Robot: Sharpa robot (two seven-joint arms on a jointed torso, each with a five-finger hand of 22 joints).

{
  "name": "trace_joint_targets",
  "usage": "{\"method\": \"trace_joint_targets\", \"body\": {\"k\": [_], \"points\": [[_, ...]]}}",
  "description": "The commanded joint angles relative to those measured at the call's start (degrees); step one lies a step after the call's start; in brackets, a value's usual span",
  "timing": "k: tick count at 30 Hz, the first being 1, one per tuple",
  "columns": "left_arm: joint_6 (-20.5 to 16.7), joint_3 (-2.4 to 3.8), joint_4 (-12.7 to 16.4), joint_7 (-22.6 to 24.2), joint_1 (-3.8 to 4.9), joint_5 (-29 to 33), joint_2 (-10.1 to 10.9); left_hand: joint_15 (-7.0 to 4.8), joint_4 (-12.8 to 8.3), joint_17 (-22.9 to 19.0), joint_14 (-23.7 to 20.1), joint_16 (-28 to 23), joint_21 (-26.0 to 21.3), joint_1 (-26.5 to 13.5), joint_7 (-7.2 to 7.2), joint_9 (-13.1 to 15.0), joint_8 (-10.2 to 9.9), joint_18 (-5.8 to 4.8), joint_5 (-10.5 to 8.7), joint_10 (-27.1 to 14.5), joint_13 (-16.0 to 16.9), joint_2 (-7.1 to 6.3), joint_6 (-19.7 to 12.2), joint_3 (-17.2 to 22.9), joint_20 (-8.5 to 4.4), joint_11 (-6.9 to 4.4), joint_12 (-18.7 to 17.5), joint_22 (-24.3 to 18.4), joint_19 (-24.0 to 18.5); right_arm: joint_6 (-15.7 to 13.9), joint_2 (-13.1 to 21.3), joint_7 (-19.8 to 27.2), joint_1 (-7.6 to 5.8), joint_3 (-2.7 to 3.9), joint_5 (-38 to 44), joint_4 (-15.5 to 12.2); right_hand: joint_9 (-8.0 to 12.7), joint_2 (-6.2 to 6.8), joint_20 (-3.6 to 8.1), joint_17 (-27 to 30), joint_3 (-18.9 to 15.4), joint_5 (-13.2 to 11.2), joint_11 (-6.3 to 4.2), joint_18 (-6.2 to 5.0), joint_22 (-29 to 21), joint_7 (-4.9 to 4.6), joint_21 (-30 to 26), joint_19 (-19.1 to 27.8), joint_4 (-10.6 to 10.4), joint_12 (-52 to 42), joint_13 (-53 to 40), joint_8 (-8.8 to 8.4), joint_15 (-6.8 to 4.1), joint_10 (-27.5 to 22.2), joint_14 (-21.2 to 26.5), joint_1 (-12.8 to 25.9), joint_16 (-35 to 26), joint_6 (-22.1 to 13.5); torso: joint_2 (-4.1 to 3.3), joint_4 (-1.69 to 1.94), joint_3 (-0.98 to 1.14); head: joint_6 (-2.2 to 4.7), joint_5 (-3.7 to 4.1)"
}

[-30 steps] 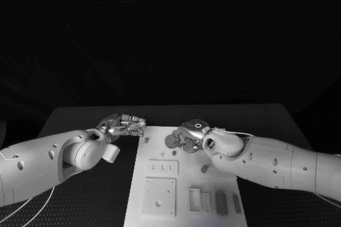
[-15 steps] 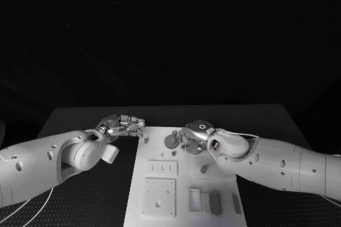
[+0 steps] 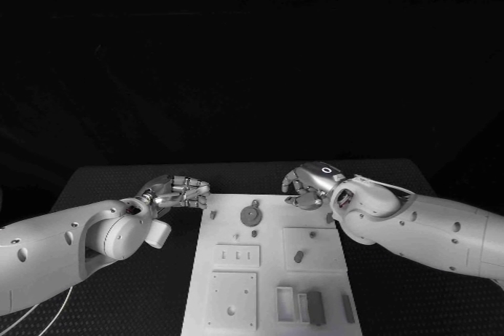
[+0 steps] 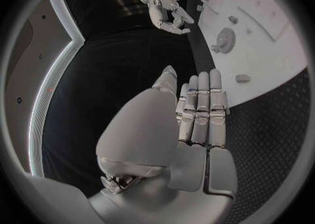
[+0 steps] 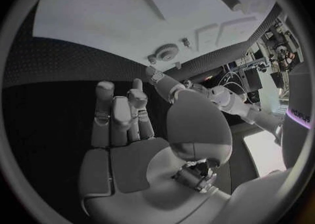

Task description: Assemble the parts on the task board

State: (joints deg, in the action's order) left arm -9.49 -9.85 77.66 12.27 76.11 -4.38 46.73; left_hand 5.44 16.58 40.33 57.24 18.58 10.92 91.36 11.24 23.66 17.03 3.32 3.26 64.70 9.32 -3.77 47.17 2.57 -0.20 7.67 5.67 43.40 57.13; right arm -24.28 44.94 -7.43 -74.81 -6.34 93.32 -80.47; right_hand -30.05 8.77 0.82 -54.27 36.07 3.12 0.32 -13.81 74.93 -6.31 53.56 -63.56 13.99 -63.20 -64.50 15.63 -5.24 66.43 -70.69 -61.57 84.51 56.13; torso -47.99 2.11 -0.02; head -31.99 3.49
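Board (image 3: 226,310): you have the white plate lying lengthwise down the middle of the table (image 3: 105,183), its near end at the table's near edge.

Near end of the board: a square block (image 3: 233,299) towards the left edge; upright slots and a dark part (image 3: 313,307) towards the right edge.

Mid board: a small plate with three slots (image 3: 237,256) on the left; a raised square (image 3: 312,248) on the right with a small dark part (image 3: 298,256) on it.

Far end of the board: a round disc (image 3: 251,216) lying flat, with a small peg (image 3: 256,202) just beyond it.

Left hand (image 3: 180,192): you find it at the board's far left corner, beside the edge, fingers held out nearly straight; the left wrist view shows them straight and pressed together, empty.

Right hand (image 3: 310,184): at the board's far right corner, raised, fingers loosely curled and apart, nothing in them. Apart from the disc.
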Motion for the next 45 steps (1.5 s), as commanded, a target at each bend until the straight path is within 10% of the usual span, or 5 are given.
{"method": "trace_joint_targets", "body": {"k": [1, 14, 26, 45], "points": [[1.1, 0.05, -0.1, 1.0, 0.06, -0.2, -0.2, 0.33, 0.0, 0.1, 0.1, -0.3, -0.4, -0.2, -0.05, 0.0, 0.1, 0.56, -0.12, 0.3, 0.1, 0.19, 0.0, 0.1, 0.21, 0.17, -0.1, 0.1, -0.1, 3.3, 2.6, 4.9, -0.63, 0.16, -7.7, -0.7, 0.1, 0.60, -0.04, 0.8, 0.0, 0.1, 0.61, -1.19, 0.8, -0.98, -0.1, 0.5, 0.5, 0.2, -0.1, -0.54, 0.24, -0.2, 0.9, -0.2, -0.6, -1.6, 0.12, -0.15, -0.01, 0.44, 0.42], [2.5, 0.03, -1.1, 1.2, 0.02, -0.9, -0.8, 0.22, 0.0, 0.4, 0.4, -0.5, -0.4, 0.1, -0.61, 0.2, 0.6, 0.58, -0.13, 1.1, 0.3, 0.51, 0.9, 0.2, 0.15, -0.15, 0.2, 0.2, 0.1, 4.4, 9.6, 10.0, -0.79, -0.30, -11.9, 0.9, 0.7, 3.52, -0.92, 1.6, 0.1, 0.1, 1.63, -1.19, 0.8, -2.03, -0.9, 1.7, -0.9, 0.6, -0.3, -2.27, 1.25, -1.9, 2.8, 0.3, -1.3, -4.7, 0.45, -0.67, 0.36, 0.59, 0.74], [2.4, 0.02, -0.9, 1.1, 0.01, -1.0, -0.4, 0.22, 0.0, 0.5, 0.4, -0.6, -0.4, 0.0, -0.44, 0.2, 0.5, 0.55, -0.13, 1.0, 0.3, 0.34, 0.7, 0.0, 0.14, -0.13, 0.1, 0.3, 0.1, 0.1, 11.4, 11.6, 2.94, -1.01, -12.4, 2.2, 1.9, 6.46, -1.76, 1.5, -0.4, 0.1, 2.24, -1.19, 0.8, -2.73, -1.7, 3.2, -2.9, 0.9, -0.4, -4.54, 1.73, -4.0, 4.8, 1.2, -1.7, -9.4, 0.38, -0.85, 0.51, 0.49, 0.99], [2.5, 0.01, -1.3, 1.1, -0.07, -1.0, -0.7, 0.24, 0.0, 0.6, 0.4, -0.7, -0.5, 0.0, -0.31, 0.1, 0.3, 0.53, -0.13, 0.8, 0.3, 0.33, 0.5, -0.1, 0.15, -0.04, -0.1, 0.3, 0.1, -0.8, 9.5, 12.8, 6.01, -1.04, -13.1, 4.6, 2.0, 6.24, -1.74, 1.3, -0.4, 0.1, 2.57, -1.19, 0.9, -3.05, -1.6, 3.0, -3.7, 0.4, -0.6, -4.24, 2.08, -4.2, 4.9, 0.7, -1.4, -9.4, 0.36, -0.53, 0.53, -0.26, 1.07]]}}
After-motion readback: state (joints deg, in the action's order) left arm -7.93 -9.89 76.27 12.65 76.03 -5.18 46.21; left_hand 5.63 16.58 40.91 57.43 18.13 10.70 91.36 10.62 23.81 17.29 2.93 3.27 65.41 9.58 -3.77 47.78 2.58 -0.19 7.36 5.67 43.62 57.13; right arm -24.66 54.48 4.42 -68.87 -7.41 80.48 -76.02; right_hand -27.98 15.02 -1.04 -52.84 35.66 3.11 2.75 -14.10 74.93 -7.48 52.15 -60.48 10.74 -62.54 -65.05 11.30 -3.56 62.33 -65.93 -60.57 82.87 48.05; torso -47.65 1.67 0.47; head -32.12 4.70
